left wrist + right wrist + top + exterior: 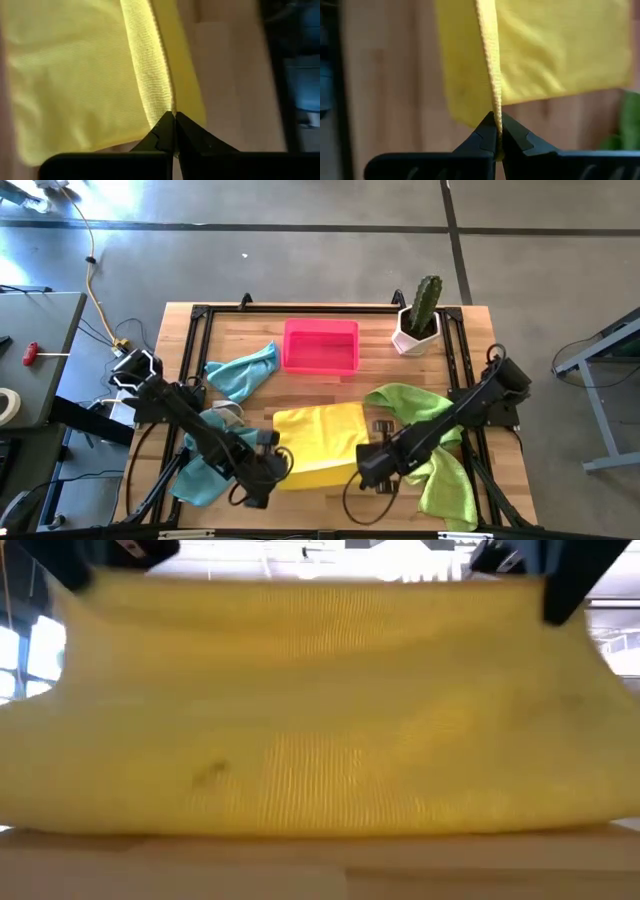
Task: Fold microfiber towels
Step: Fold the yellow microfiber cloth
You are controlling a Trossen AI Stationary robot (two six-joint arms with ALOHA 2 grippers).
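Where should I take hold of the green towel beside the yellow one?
Pinch the green towel at its loose corner near the cactus pot, coming straight down from above; it lies crumpled, partly under the right arm, whose end effector grips the yellow towel.

matt ribbed yellow towel (75,75), wooden table (330,385)

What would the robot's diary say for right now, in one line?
step: folding | left gripper: shut on yellow towel | right gripper: shut on yellow towel | towel edge lifted off table
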